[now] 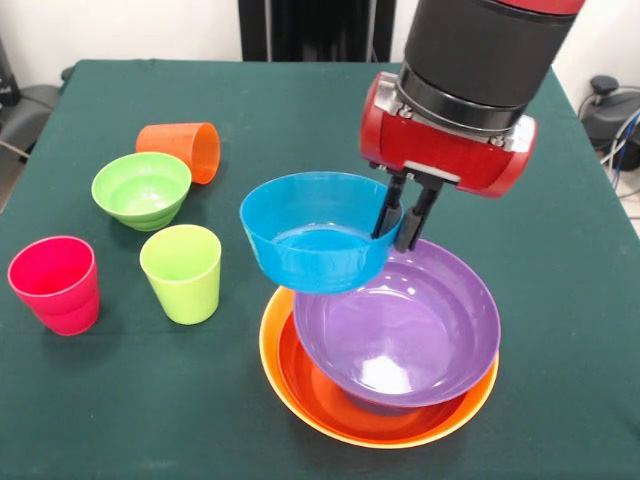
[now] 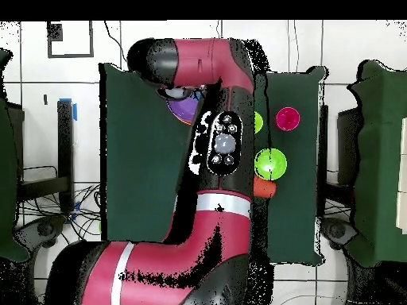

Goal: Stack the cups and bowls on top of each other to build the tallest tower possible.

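Front view: the arm (image 1: pixel 480 50) reaches down from the table's (image 1: pixel 560 300) far edge, its gripper (image 1: pixel 403 218) clamped on the blue bowl's (image 1: pixel 315 245) rim, holding it tilted above the near edge's stack, purple bowl (image 1: pixel 400 335) in red-orange bowl (image 1: pixel 330 395) in yellow-orange bowl (image 1: pixel 272 350). Toward the left edge: green bowl (image 1: pixel 141 189), pinkish-red cup (image 1: pixel 56 284), lime cup (image 1: pixel 182 272), orange cup (image 1: pixel 181 150) lying sideways.

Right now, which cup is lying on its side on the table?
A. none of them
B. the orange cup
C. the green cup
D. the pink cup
B: the orange cup lies tipped over with its mouth facing sideways, beside the small green bowl, while the green cup and the pink cup stand upright.
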